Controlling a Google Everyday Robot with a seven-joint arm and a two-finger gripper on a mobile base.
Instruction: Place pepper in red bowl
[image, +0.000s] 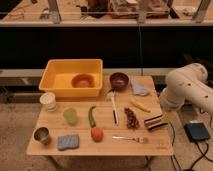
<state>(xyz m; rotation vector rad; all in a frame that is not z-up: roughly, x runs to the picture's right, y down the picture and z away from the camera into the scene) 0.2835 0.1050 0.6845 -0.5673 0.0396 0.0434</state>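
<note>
Camera view: task not begun. Untouched pepper (92, 116) lying on bench (150, 145), lower centre of frame, just right of pale green cup (70, 116). Red bowl (83, 80) sitting in yellow tub (52, 75), upper left, without pepper. Left to do: grasp, lift, carry, drop. Arm (186, 90) at right edge; gripper out of sight, grip impossible to tell. Counted: one pepper, two bowls including maroon bowl (119, 80), one tub.
</note>
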